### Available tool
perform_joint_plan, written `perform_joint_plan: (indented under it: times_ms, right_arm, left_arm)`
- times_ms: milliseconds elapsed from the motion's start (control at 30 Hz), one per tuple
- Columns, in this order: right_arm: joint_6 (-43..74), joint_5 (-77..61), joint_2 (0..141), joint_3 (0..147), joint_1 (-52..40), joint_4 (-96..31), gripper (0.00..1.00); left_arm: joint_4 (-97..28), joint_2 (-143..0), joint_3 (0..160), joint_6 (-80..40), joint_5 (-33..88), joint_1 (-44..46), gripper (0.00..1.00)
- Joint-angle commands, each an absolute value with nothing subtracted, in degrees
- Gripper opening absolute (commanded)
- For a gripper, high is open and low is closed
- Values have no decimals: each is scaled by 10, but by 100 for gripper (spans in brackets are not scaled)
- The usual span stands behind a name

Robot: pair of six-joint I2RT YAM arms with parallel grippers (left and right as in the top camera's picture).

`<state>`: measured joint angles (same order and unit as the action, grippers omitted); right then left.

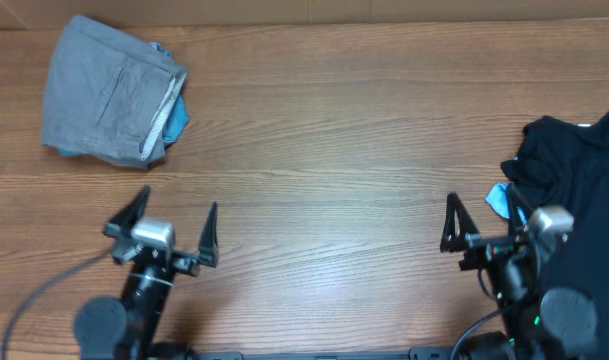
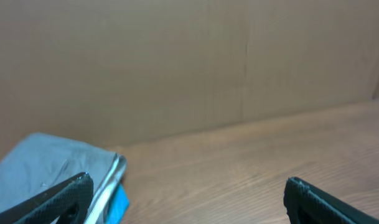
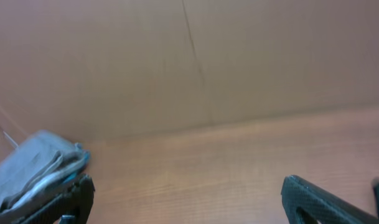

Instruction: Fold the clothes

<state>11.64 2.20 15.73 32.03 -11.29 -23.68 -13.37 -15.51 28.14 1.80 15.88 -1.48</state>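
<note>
A folded grey garment (image 1: 109,92) lies at the far left of the wooden table (image 1: 324,150), on top of a blue piece whose edge shows at its right. It also shows in the left wrist view (image 2: 52,165) and in the right wrist view (image 3: 37,165). A heap of black clothes (image 1: 579,185) lies at the right edge, with a blue bit by it. My left gripper (image 1: 174,225) is open and empty near the front left. My right gripper (image 1: 484,225) is open and empty beside the black heap.
A brown cardboard wall (image 2: 189,62) stands along the table's far edge. The wooden surface between the two garment piles is bare wood.
</note>
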Motion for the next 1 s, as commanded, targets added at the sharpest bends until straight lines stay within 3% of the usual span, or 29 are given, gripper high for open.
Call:
perform_joint_plan:
  times_ms: [0, 233, 467, 633, 833, 967]
  right_arm:
    - [149, 15, 268, 420, -112, -290, 100]
    - [167, -57, 546, 663, -112, -484, 100]
    - [163, -65, 680, 726, -102, -502, 100]
    - [230, 15, 753, 726, -19, -488, 100]
    - [263, 8, 854, 726, 115, -416, 100]
    - [262, 4, 928, 726, 162, -375, 90]
  left_arm:
    - [-194, -270, 416, 11, 162, -15, 100]
    - [-462, -552, 752, 11, 203, -15, 100]
    - [-621, -705, 930, 17, 211, -15, 100]
    - [-637, -730, 948, 18, 235, -15, 100]
    - [-636, -730, 948, 13, 241, -15, 100]
    - [-634, -730, 948, -14, 252, -15, 100]
